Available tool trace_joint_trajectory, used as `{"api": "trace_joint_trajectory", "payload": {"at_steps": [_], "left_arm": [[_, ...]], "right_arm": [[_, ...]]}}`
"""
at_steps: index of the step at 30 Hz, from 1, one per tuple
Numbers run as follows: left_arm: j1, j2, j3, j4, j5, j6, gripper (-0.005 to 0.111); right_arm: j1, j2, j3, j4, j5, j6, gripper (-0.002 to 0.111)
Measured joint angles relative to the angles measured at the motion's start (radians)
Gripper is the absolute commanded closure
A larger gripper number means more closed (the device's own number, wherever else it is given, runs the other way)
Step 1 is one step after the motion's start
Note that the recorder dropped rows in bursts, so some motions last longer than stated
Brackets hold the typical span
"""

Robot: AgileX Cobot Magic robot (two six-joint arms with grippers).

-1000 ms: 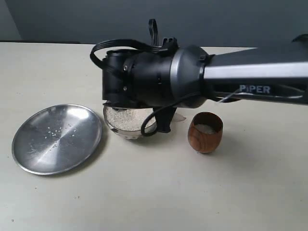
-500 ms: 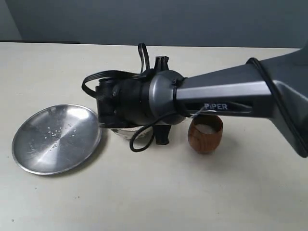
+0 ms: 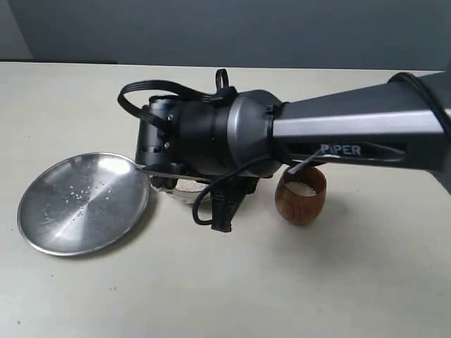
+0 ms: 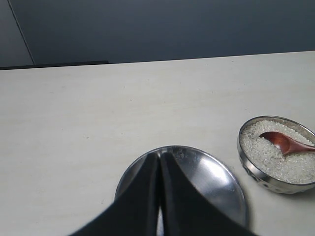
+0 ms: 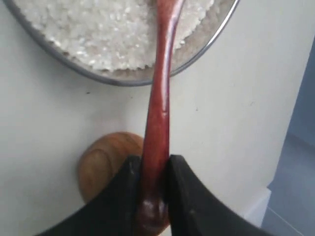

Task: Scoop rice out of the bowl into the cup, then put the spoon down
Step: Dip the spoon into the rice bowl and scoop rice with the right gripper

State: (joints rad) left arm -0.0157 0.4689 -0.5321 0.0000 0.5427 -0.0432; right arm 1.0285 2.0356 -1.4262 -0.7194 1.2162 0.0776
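Exterior view: the right arm (image 3: 303, 134) lies across the middle and hides nearly all of the bowl (image 3: 182, 191) — only a sliver of steel rim shows under the wrist. The right gripper (image 5: 155, 169) cannot be seen from there; only its wrist view shows it. In that view the frame edge cuts off the scoop of the spoon (image 5: 160, 98), and the handle's end is lost between the fingers. The left wrist view shows the scoop but cuts off the handle.

Surface (image 3: 232, 282): pale beige, matte, a few dark specks. Dark blue-grey wall (image 3: 232, 32) behind it.

Rice (image 4: 278, 160): fine white grains, filling the bowl close to its rim. Spoon: slim, dark reddish-brown, glossy; the scoop is dug into the rice and the handle passes out over the rim. The right gripper is clamped on that handle, one finger on each side.

Cup (image 3: 301, 193): rounded, brown, grained wood, upright, near the bowl. There is a pale layer inside — probably rice, though the view is too coarse to be sure.

A wide steel plate (image 3: 83, 203) lies on the bowl's other side with a few stray grains on it. The left gripper (image 4: 158, 196) is held back from it, fingers pressed together, holding nothing.
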Motion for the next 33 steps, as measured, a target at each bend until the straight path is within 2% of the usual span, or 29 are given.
{"api": "trace_joint_trajectory", "payload": {"at_steps": [14,33], "left_arm": [[0.000,0.000,0.000,0.000,0.000,0.000,0.106],[0.000,0.000,0.000,0.000,0.000,0.000,0.106]], "right_arm": [[-0.034,-0.044,0.000,0.199,0.001,0.031,0.109],[-0.046,-0.076,-0.002,0.282,-0.041,0.163,0.109]]}}
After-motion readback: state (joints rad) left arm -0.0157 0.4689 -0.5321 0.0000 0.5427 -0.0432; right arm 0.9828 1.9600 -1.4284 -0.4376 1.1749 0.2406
